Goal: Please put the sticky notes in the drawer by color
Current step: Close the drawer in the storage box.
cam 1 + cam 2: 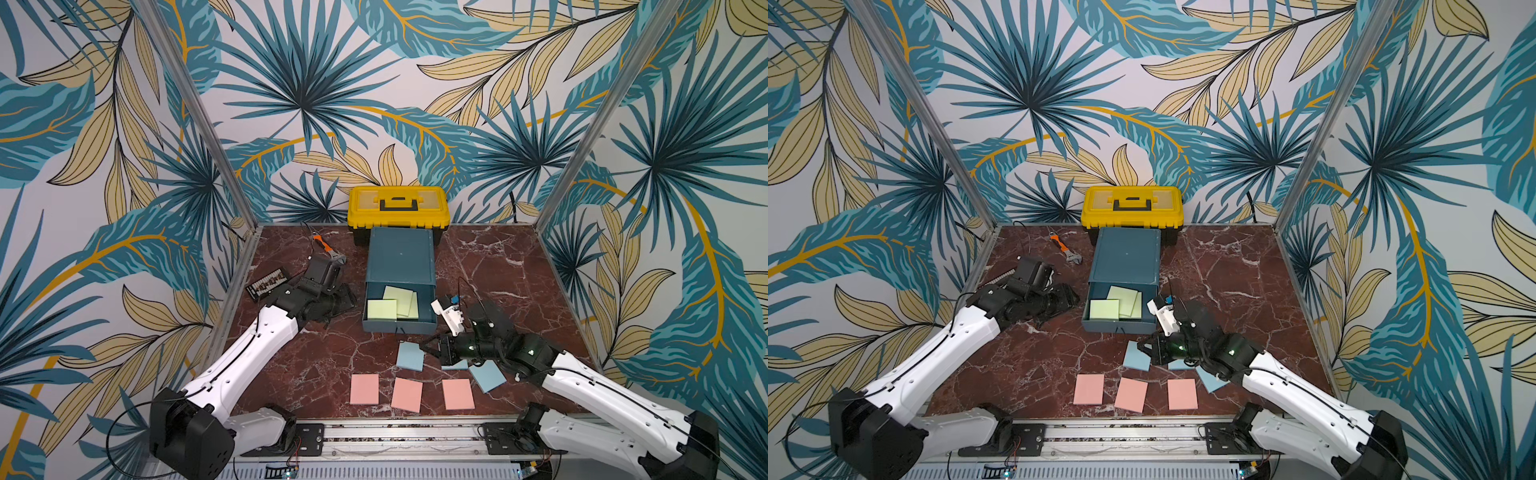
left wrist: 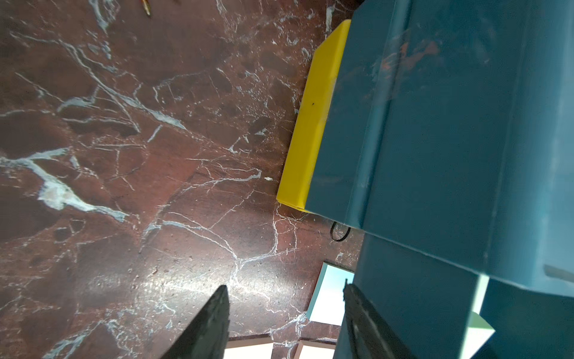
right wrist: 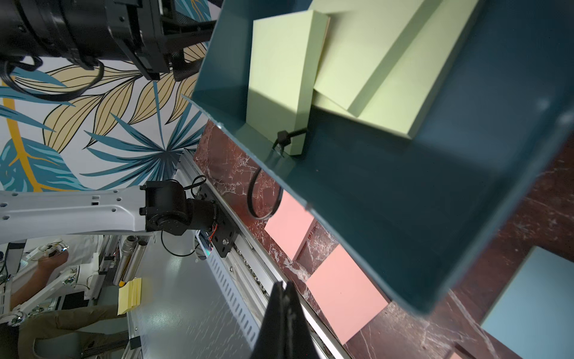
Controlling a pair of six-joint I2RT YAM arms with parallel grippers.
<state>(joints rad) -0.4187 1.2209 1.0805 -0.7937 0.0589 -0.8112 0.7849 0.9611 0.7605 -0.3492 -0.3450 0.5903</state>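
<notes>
Nearest me, along the 6 o'clock edge of the tabletop (image 1: 316, 361), three pink sticky notes (image 1: 407, 394) lie flat in a row, each apart from the next. Just past them toward 12 are the three blue sticky notes (image 1: 410, 355): one at 12 o'clock from the middle pink pad, one at 1 o'clock from the pink pad at the 3 o'clock end, and one between them mostly hidden under my right arm. My right gripper (image 3: 284, 289) is pinched closed with nothing in it, lying low and pointing toward 9, its tip at the 3 o'clock edge of the first blue pad; I cannot tell whether it touches. Farther on, mid-tabletop, the drawer unit (image 1: 401, 257) has its teal top drawer (image 1: 399, 327) pulled out toward 6, and the three green sticky notes (image 1: 382, 309) lie inside, overlapping one another. My left gripper (image 2: 285, 290) sits just at 9 o'clock of that open drawer, jaws apart and gripping nothing. Farther still, an orange-handled wrench (image 1: 1064, 249) lies at 10 o'clock, and the yellow toolbox (image 1: 398, 205) stands at 12, just behind the drawer unit
</notes>
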